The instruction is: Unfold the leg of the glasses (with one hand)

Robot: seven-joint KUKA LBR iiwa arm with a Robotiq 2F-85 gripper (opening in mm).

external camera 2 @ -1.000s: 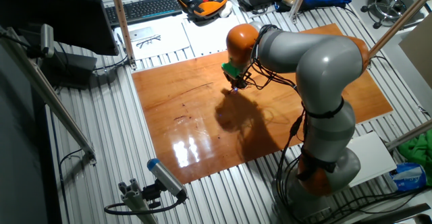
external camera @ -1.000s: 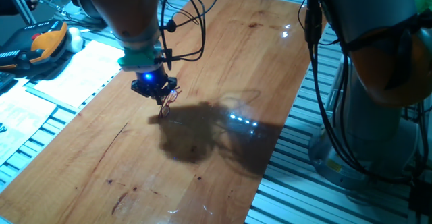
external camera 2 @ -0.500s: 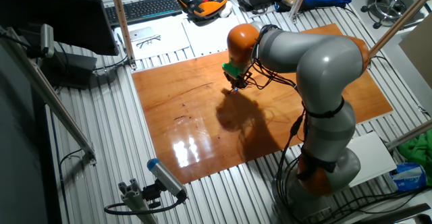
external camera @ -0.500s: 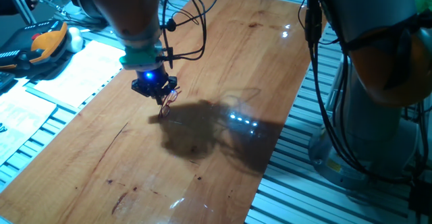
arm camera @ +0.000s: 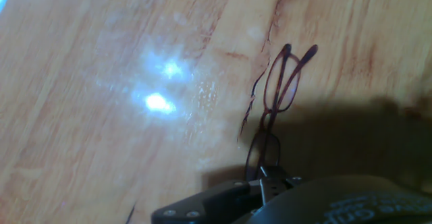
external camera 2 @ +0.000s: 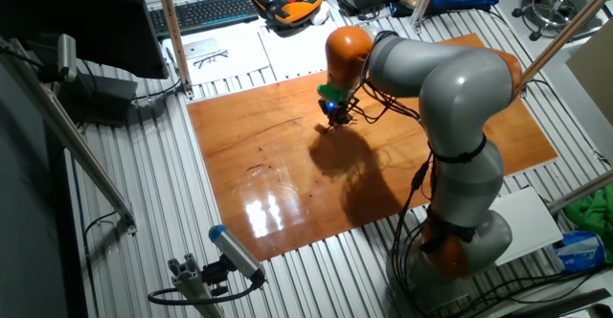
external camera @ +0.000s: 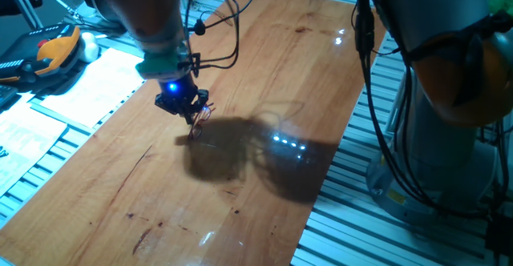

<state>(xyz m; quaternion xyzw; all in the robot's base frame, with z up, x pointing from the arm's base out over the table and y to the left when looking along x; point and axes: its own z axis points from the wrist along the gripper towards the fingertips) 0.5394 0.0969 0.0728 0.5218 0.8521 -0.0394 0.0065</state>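
Note:
The glasses [external camera: 197, 120] are thin reddish-brown wire spectacles that hang from my gripper [external camera: 191, 110] just above the wooden table [external camera: 272, 66]. In the hand view the glasses [arm camera: 275, 102] reach up and away from the gripper [arm camera: 265, 177], with the near lens pinched between the black fingers and the far lens and a thin leg free over the wood. The gripper is shut on the glasses. In the other fixed view the gripper [external camera 2: 336, 117] glows blue under the teal wrist ring; the glasses are too small to make out there.
White papers [external camera: 88, 90] and an orange-black pendant [external camera: 48, 54] lie left of the table. A keyboard [external camera 2: 206, 11] and a spare pair of glasses [external camera 2: 211, 57] sit behind it. The arm's grey base [external camera 2: 460, 232] stands at the table's right edge.
The wrist has tilted slightly, and its shadow has moved with it. The glasses stay held in the same spot above the wood.

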